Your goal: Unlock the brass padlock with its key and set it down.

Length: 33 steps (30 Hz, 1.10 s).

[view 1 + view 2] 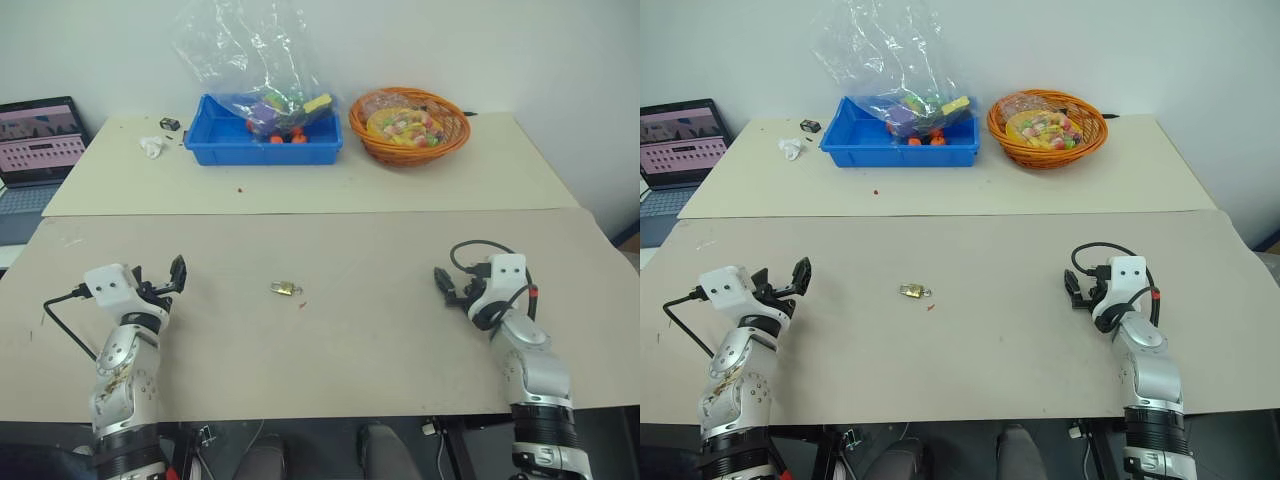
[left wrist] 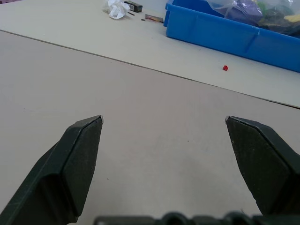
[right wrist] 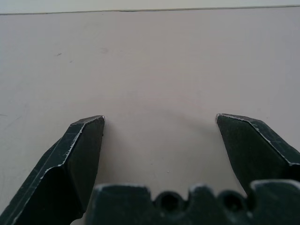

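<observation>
The brass padlock (image 1: 285,289) lies flat near the middle of the near table, a tiny gold body with a silvery bit at its right side. The key is too small to tell apart from it. My left gripper (image 1: 165,275) hovers at the table's left, well to the left of the padlock, open and holding nothing; in the left wrist view its fingers (image 2: 79,145) stand wide over bare tabletop. My right gripper (image 1: 445,285) hangs at the right, about as far from the padlock, open too, with nothing between its fingers (image 3: 79,145).
A tiny red speck (image 1: 303,305) lies just right of the padlock. On the far table stand a blue bin (image 1: 264,140) with a plastic bag of toys, an orange basket (image 1: 409,125), crumpled white paper (image 1: 152,147) and a small black object (image 1: 169,124). A laptop (image 1: 38,140) sits at far left.
</observation>
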Each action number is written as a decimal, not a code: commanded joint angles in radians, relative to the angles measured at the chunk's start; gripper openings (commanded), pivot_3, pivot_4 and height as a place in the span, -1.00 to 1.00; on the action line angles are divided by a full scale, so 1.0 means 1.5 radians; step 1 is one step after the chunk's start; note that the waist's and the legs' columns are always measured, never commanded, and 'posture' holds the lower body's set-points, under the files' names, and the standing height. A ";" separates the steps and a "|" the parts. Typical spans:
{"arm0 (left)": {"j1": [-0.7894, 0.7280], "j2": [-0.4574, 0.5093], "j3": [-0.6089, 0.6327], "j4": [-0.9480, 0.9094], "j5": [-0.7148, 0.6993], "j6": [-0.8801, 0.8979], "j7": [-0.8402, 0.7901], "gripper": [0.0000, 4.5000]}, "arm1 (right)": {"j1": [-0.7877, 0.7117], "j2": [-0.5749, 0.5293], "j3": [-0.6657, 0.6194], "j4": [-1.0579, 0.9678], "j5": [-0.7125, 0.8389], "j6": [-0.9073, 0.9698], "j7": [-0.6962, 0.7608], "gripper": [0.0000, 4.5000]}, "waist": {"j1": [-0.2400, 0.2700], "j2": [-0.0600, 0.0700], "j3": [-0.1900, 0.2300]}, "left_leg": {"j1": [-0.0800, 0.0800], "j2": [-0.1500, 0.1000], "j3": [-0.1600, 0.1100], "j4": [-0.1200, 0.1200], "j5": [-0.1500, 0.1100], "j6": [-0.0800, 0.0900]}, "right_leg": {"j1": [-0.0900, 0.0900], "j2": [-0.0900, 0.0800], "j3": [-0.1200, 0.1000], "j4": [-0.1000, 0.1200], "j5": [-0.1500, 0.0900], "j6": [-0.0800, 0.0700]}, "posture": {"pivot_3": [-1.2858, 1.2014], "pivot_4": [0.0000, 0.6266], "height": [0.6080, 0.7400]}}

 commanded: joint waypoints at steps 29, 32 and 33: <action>-0.264 0.282 -0.366 0.226 0.076 -0.142 -0.745 0.99 | -0.053 -0.223 0.216 -0.307 0.244 0.179 0.525 1.00 | 0.015 -0.002 0.004 | -0.001 0.000 -0.001 0.000 -0.001 0.001 | 0.000 0.001 -0.002 -0.001 0.000 0.000 | 0.03 -0.52 1.00; -0.361 0.242 -0.426 0.390 0.143 -0.304 -0.832 0.99 | -0.031 -0.221 0.202 -0.318 0.236 0.177 0.492 1.00 | 0.018 -0.003 0.004 | -0.002 0.000 -0.001 0.002 -0.001 0.001 | -0.001 0.001 -0.002 -0.001 0.000 0.000 | 0.03 -0.52 1.00; -0.386 0.233 -0.438 0.440 0.159 -0.345 -0.853 0.99 | -0.022 -0.222 0.195 -0.326 0.237 0.178 0.483 1.00 | 0.018 -0.003 0.004 | -0.002 0.000 0.000 0.002 -0.001 0.002 | -0.001 0.001 -0.002 -0.001 0.000 0.000 | 0.03 -0.52 1.00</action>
